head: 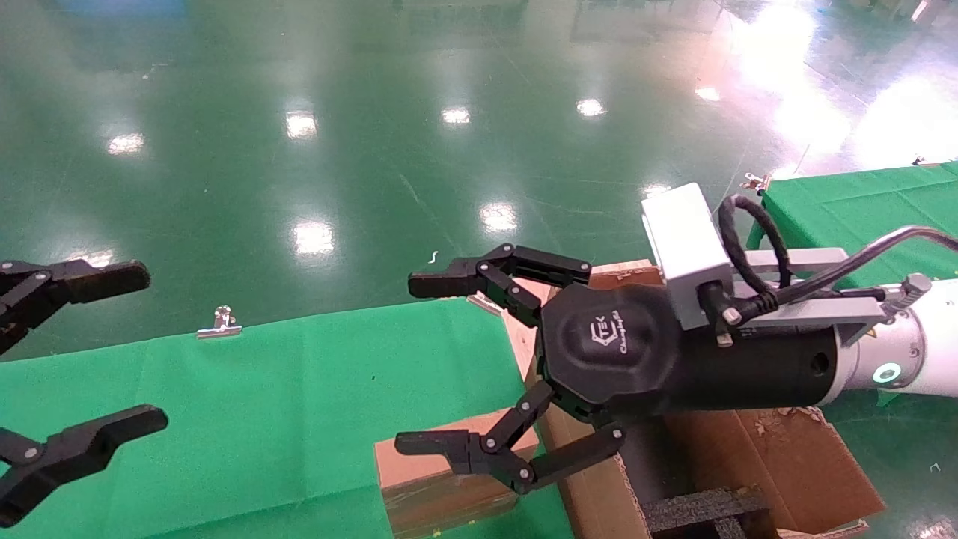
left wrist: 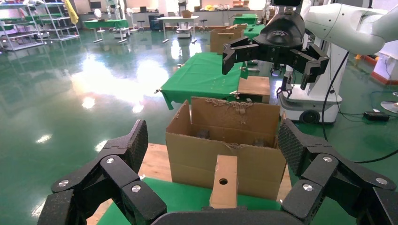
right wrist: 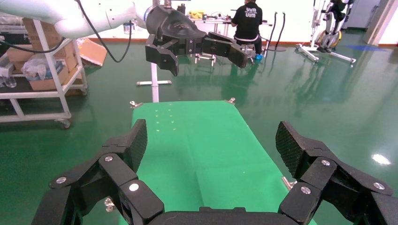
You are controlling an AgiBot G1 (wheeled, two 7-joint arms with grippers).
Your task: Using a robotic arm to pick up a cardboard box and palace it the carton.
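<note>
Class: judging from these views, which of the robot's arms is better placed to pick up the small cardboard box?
Probably the right. The right gripper hangs open directly above the cardboard box, beside the carton. The left gripper, also open, is raised above the table's middle.

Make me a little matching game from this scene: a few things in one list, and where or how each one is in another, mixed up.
Things:
1. box
2. carton
3. right gripper
4. left gripper

States:
A. open, holding nothing, raised above the table's near end by the box
B. lying on the green cloth, next to the carton
C. open, holding nothing, raised above the table's middle, away from the carton
D. flaps open, black foam inside

Pairs: 1-B, 2-D, 3-A, 4-C
</note>
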